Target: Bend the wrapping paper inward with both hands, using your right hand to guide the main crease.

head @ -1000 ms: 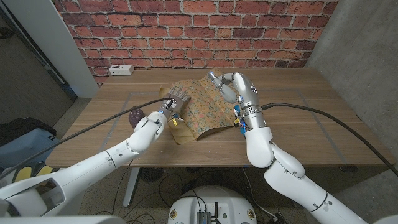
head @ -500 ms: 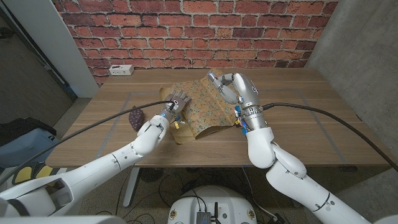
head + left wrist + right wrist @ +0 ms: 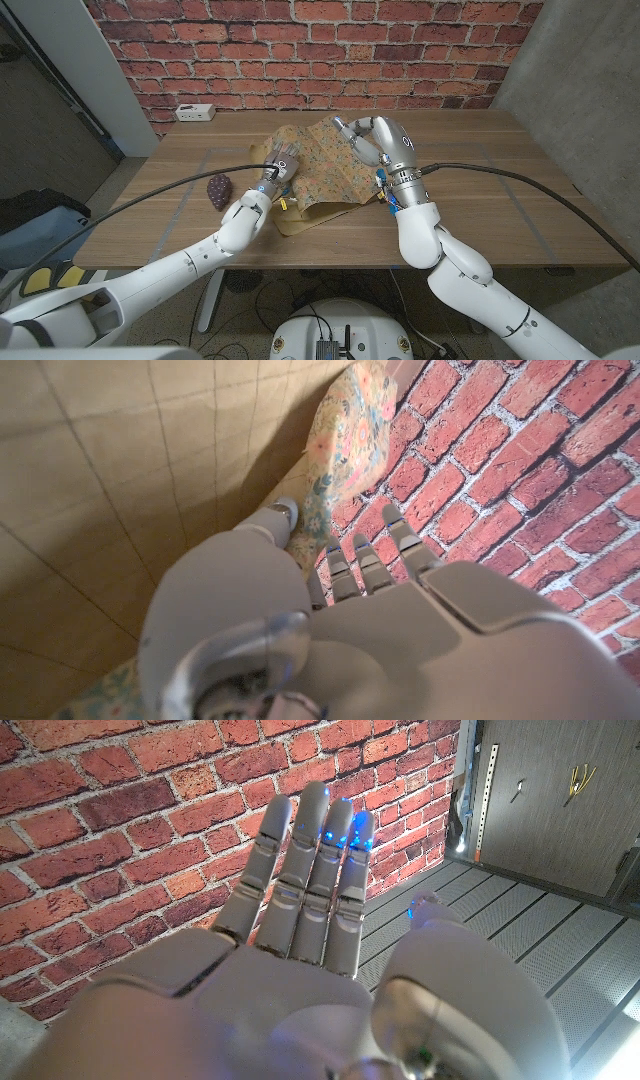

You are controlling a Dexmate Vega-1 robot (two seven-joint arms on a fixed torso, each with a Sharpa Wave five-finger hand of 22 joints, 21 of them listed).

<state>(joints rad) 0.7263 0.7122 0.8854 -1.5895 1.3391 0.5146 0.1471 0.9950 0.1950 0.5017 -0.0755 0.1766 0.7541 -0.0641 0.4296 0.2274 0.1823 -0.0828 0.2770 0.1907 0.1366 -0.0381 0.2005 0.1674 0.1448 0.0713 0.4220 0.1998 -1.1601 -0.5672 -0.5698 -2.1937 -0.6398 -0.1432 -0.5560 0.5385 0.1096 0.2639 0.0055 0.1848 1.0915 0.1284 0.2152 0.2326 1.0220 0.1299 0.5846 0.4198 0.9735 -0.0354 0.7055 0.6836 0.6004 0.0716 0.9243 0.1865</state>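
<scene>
My left hand (image 3: 281, 160) presses spread fingers on the floral wrapping paper (image 3: 330, 170) on the bench (image 3: 480, 200); my right hand (image 3: 378, 140), fingers together, hovers empty above the paper.

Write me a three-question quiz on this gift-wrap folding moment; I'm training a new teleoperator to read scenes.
1. True or false: the wrapping paper lies completely flat on the table.
2. What lies on the table to the robot's left of the paper? A) a dark pine-cone-like object B) scissors C) a tape roll
3. Which hand is held in the air above the paper?

Key
1. False: its far part is lifted and curving over.
2. A, the dark object.
3. The right hand, hovering empty; the left hand is at the paper's left edge.
</scene>
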